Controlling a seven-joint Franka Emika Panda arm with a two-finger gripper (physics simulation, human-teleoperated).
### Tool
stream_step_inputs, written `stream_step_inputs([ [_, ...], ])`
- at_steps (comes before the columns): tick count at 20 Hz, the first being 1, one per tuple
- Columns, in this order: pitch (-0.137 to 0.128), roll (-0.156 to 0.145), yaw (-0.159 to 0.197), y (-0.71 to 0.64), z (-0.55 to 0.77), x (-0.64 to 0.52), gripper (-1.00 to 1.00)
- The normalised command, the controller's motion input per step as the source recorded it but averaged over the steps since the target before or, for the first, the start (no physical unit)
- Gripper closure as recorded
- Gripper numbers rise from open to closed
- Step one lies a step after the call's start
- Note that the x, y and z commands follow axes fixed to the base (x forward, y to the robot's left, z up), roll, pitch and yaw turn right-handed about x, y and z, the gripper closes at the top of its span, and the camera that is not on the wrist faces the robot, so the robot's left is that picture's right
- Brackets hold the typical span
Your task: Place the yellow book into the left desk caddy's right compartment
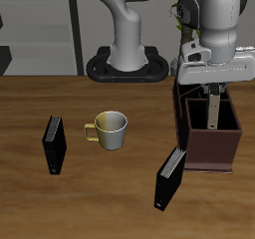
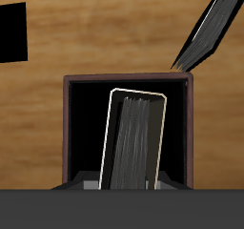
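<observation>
The left desk caddy [image 1: 227, 149], a dark maroon-brown open box, stands on the table near the robot's base. My gripper [image 1: 212, 92] hangs straight over it, shut on the yellow book [image 1: 213, 112]. The book is held upright and its lower end dips inside the caddy's walls. In the wrist view the book [image 2: 133, 142] shows a pale tan edge and grey page edges. It stands tilted inside one square compartment, between the caddy's walls [image 2: 68, 128]. I cannot tell from these views which compartment this is, or whether the book touches the bottom.
A black book [image 1: 170, 176] stands by the caddy's front corner, and shows in the wrist view [image 2: 205, 32] too. Another black book [image 1: 53, 144] stands upright farther along the table. A yellowish mug [image 1: 110, 130] sits between them.
</observation>
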Motion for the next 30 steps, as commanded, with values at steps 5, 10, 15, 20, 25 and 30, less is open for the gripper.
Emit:
stream_step_inputs([
  [5, 0.006, 0.013, 0.019, 0.03, -0.28, 0.0, 1.0],
  [10, 0.013, -0.021, -0.014, -0.13, -0.28, 0.03, 1.0],
  [15, 0.01, -0.001, 0.011, -0.03, -0.31, 0.04, 1.0],
  [20, 0.04, 0.004, -0.01, 0.0, -0.32, 0.06, 1.0],
  [25, 0.044, 0.001, 0.014, 0.01, -0.36, 0.11, 1.0],
  [30, 0.026, -0.003, -0.001, -0.04, -0.16, 0.08, 1.0],
])
